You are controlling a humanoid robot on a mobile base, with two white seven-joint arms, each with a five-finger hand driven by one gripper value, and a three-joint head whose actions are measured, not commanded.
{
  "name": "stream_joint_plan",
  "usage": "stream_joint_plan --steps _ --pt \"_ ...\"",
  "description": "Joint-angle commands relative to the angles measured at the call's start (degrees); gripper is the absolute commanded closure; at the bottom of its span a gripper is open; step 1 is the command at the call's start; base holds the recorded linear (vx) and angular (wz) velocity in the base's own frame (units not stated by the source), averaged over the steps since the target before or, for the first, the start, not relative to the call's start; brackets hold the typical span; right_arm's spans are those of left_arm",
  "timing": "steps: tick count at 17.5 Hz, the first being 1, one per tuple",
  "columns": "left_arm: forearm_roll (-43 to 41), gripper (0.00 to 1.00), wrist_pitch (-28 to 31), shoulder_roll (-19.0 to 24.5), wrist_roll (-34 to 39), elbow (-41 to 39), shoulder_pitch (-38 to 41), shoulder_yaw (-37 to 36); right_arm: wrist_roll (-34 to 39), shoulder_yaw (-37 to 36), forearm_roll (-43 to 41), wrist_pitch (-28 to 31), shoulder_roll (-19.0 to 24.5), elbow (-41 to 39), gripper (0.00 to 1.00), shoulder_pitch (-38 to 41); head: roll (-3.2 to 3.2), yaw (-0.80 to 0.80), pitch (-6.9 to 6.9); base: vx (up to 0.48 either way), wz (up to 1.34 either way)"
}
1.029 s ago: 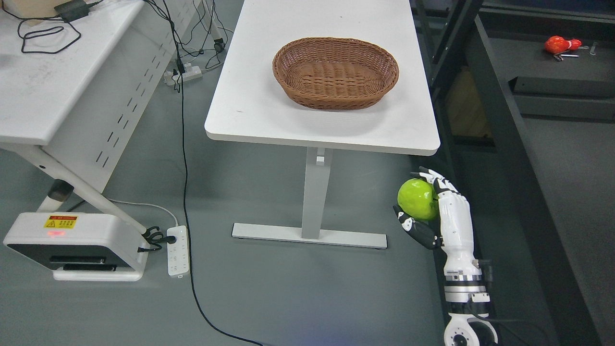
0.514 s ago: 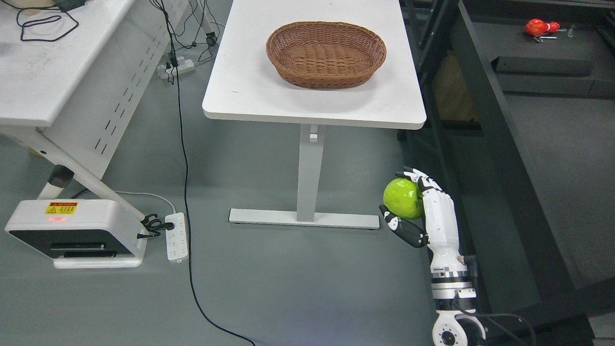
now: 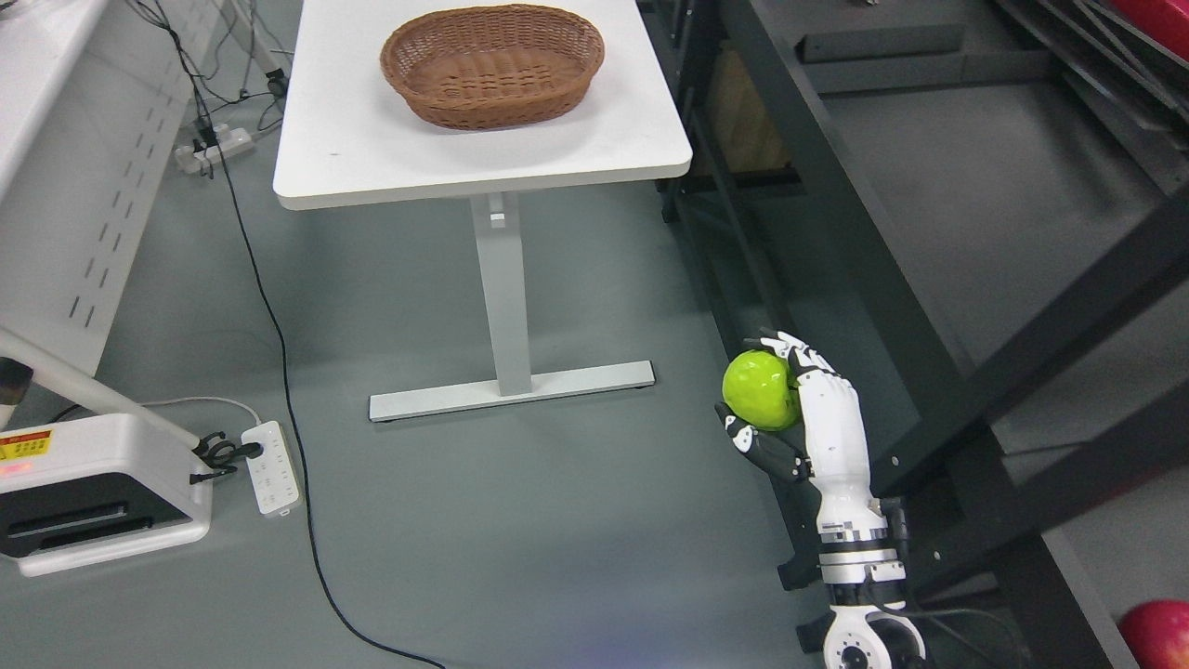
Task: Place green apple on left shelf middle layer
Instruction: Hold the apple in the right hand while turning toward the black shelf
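Observation:
A green apple (image 3: 758, 390) is held in my right hand (image 3: 782, 398), whose white and black fingers curl around it over the grey floor. The right arm comes up from the bottom edge right of the middle. A dark metal shelf (image 3: 864, 279) stands just to the right of the hand, its grey boards running up the picture's right side. The left arm is out of view.
A white table (image 3: 372, 158) with a brown wicker basket (image 3: 491, 63) stands at the upper left. A black cable (image 3: 279, 372) and a white power strip (image 3: 271, 455) lie on the floor beside a white device (image 3: 84, 497). A red object (image 3: 1156, 632) shows at the lower right corner.
The whole picture has shifted left and up and turned: the camera has moved toward the shelf. The right hand keeps its hold on the apple in about the same place.

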Motion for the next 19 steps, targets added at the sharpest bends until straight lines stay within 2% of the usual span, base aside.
stream_joint_plan --steps 1,11,19 --pt "0.00 0.00 -0.02 1.00 0.01 -0.01 0.00 0.02 0.46 2.37 0.03 -0.02 -0.96 0.10 1.00 -0.23 0.00 0.00 0.00 -0.174 -0.50" --pt "0.00 0.00 -0.02 1.00 0.01 0.08 0.00 0.02 0.38 2.29 -0.15 0.16 -0.96 0.02 0.99 -0.23 0.00 0.00 0.00 -0.173 -0.54" --pt "0.00 0.00 -0.02 1.00 0.01 -0.01 0.00 0.02 0.29 2.29 -1.64 0.34 -0.96 -0.07 0.99 0.39 0.00 0.00 0.00 -0.095 -0.82"
